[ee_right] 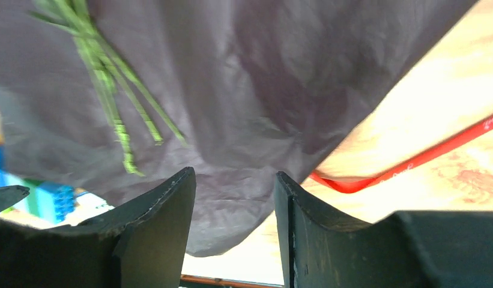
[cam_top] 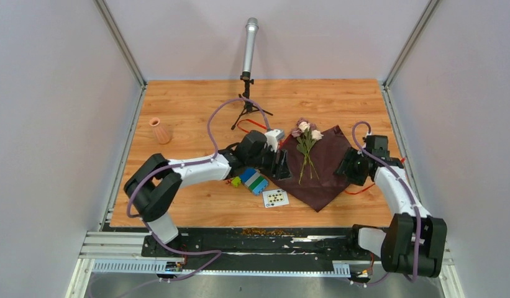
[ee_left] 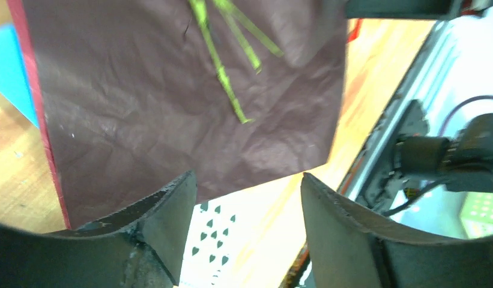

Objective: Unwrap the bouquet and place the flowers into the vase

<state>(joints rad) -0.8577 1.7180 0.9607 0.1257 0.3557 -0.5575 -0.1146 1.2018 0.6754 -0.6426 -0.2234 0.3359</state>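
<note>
From above, the maroon wrap [cam_top: 327, 177] lies spread open on the wooden surface [cam_top: 196, 112]. The flowers [cam_top: 307, 146] rest across it, blooms toward the far wall. The vase [cam_top: 159, 131] stands upright, well off to the left. The left fingers [cam_top: 282, 165] sit at the sheet's left edge, the right fingers [cam_top: 351, 169] at its right edge.

Left wrist view: the fingers stand apart with nothing between them. The paper's edge is just past the tips and a white card [ee_left: 211, 246] lies beneath.

Right wrist view: the fingers stand apart, not closed on the paper showing in their gap. A red ribbon [ee_right: 412, 159] lies alongside.
</note>
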